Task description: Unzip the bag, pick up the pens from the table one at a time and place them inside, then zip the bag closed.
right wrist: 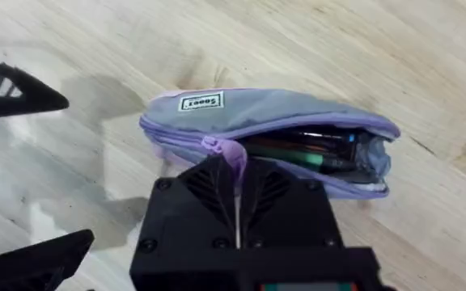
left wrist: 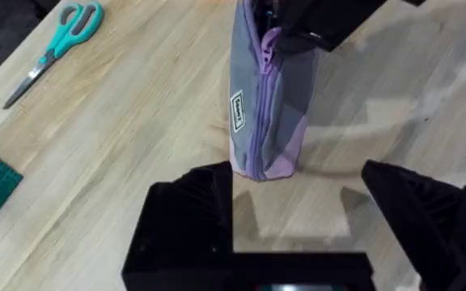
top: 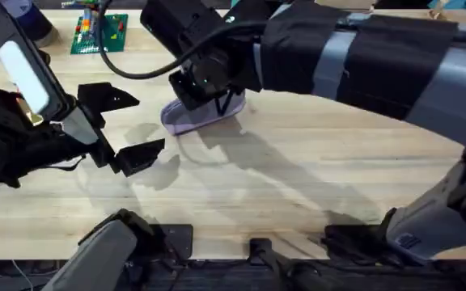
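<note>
Right wrist view: my right end effector (right wrist: 237, 187) pinches the bag's (right wrist: 265, 109) zipper pull, pens (right wrist: 314, 149) inside. With my left end effector (left wrist: 298, 212) wide open and empty beside it, pulling could drag the unbraced bag across the counter (top: 298, 178).

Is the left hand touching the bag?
Apart. In the left wrist view, bare table shows between the open left hand and the bag.

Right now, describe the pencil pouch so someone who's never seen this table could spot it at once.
On the light wooden table, look toward the far middle, under the right gripper. There lies the bag, a soft lavender pouch with a small white label, its zipper partly open over pens, unlike the teal scissors lying off to the side.
</note>
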Controlling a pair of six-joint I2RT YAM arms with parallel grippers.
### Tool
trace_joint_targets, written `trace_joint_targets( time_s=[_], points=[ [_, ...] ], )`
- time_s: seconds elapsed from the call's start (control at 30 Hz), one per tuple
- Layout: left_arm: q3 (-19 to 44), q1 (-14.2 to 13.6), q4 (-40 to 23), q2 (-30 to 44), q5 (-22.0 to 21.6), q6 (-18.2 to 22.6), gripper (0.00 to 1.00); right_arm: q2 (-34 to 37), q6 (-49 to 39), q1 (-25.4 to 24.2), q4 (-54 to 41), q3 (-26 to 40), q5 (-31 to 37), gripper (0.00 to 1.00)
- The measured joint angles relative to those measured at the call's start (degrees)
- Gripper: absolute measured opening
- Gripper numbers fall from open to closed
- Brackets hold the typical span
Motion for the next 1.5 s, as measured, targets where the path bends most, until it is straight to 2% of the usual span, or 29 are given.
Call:
trace_joint_targets(
  time_s=[0.43,0.97,1.23,1.3,1.5],
  points=[
    [0.0,0.0,0.52,0.0,0.04,0.02,0.993,0.0,0.0,-0.16,0.0,0.0,-0.02,0.032],
    [0.0,0.0,1.85,0.0,3.79,0.17,0.994,0.0,0.0,-0.17,0.0,0.0,-0.02,0.033],
    [0.0,-0.21,5.76,0.0,4.83,0.17,0.994,0.0,0.0,-0.17,0.0,0.0,-0.02,0.033],
    [0.0,-1.13,6.86,0.31,5.29,0.16,0.994,0.0,0.0,-0.17,0.0,0.0,-0.02,0.033],
    [0.0,-6.82,10.96,7.12,5.69,-1.02,0.994,0.0,0.0,-0.17,0.0,0.0,-0.02,0.033]
  ],
)
